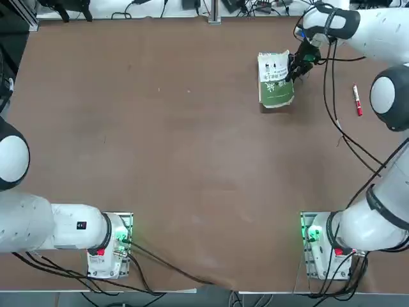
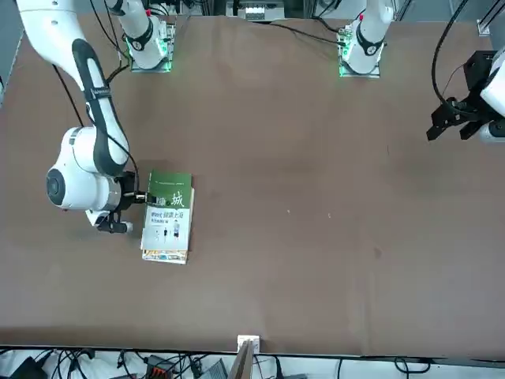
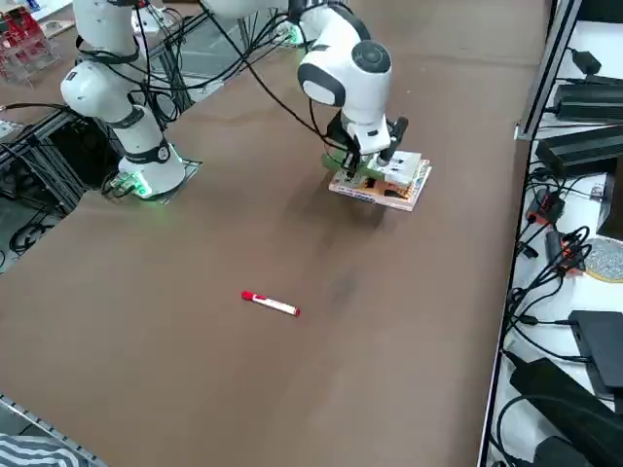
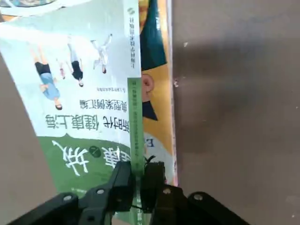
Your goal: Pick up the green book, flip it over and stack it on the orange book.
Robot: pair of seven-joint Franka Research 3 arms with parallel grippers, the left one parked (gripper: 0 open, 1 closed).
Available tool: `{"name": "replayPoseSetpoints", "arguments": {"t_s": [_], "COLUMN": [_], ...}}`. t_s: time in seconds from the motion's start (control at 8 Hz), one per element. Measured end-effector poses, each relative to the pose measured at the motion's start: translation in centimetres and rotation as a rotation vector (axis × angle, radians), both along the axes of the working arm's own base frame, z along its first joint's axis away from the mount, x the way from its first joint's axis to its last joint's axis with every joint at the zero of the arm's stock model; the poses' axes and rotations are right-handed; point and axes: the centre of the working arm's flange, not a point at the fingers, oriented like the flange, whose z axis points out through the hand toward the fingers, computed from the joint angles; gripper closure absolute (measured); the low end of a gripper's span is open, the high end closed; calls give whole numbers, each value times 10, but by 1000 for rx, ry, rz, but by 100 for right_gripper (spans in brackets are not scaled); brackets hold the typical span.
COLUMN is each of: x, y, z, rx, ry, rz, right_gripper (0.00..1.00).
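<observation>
top: overhead | front: opposite | side: raised rt | wrist: close-up

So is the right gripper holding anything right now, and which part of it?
Yes. The right gripper is shut on the green book, pinching its spine edge near one end, above the orange book.

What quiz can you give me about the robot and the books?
1. True or false: the green book lies on top of the orange book.
2. Fill in: the marker lying apart from the books is mostly ___.
3. The right gripper is at the side of the stack. Its jaws are: A) open over the marker, B) shut on the green book's edge, C) shut on nothing.
Key: 1 true; 2 white; 3 B.
</observation>
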Motion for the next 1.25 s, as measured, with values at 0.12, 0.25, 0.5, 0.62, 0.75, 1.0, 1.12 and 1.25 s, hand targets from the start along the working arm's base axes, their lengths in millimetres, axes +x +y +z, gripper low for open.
{"name": "replayPoseSetpoints", "arguments": {"t_s": [0.12,0.25,0.5,0.62,0.75,1.0,1.12,1.25], "x": [1,1,2,2,2,2,3,4], "y": [-5,-11,-20,-20,-21,-19,-18,-18], "z": [-4,-8,-14,-16,-17,-21,-21,-19], "rx": [2,4,4,3,3,3,3,3], "ry": [-3,-6,-6,-5,-5,-6,-8,-12], "rz": [7,10,4,4,3,5,6,6], "right_gripper": [89,89,89,87,73,34,13,0]}}
